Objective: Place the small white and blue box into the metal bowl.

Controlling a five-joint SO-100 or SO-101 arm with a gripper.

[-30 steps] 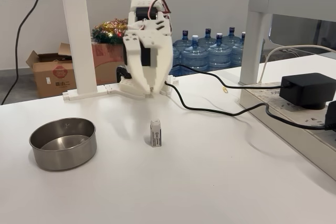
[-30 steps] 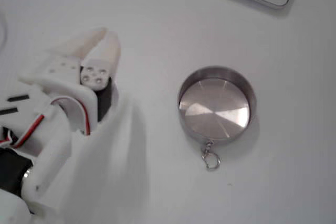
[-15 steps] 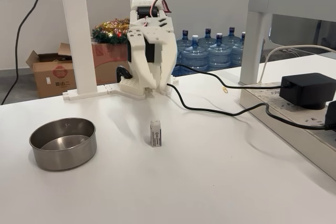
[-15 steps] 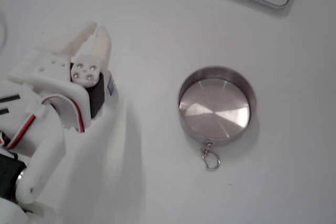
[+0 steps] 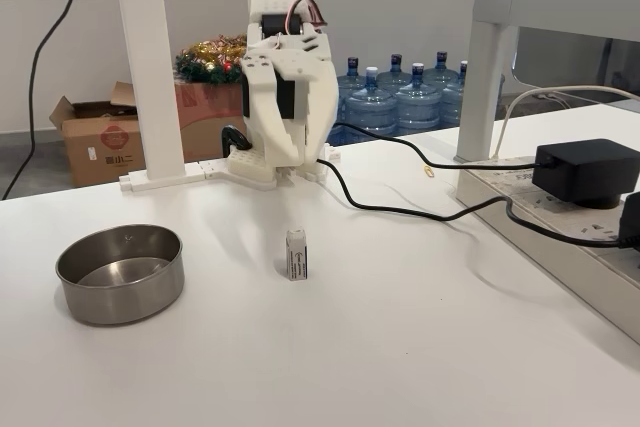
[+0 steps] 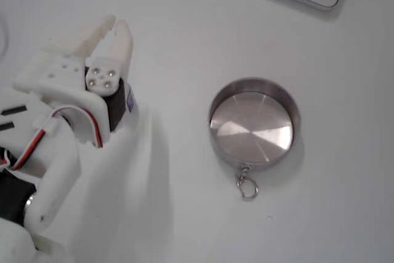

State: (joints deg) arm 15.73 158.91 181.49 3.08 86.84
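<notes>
White tabletop filled the lower part of both fixed views. In the side-on fixed view, the box (image 5: 296, 253) stood upright on its end just left of the frame's centre, alone on the bare table (image 5: 400, 347). The bowl (image 5: 120, 273) sat at the lower left of that frame, well apart from the box, with nothing inside it. The white arm (image 5: 283, 77) rose at the upper middle, behind the box, folded over its base at the table's far edge. A black cable (image 5: 420, 213) ran from the base across the table toward a black adapter (image 5: 585, 171) at the right edge. Blue water jugs (image 5: 400, 97) and a cardboard carton (image 5: 95, 137) stood on the floor behind the table.

In the top-down fixed view, the bowl (image 6: 254, 122) lay right of centre, and a small metal ring (image 6: 247, 186) hung from its lower rim. The claw (image 6: 112, 27) reached into the upper left of that frame with its two pale fingers (image 6: 125, 44) slightly parted, nothing between them. A sliver of the box (image 6: 130, 101), showing white and blue, peeked out just beside the black motor (image 6: 114, 110) under the claw's wrist, left of the bowl and clear of it.
</notes>
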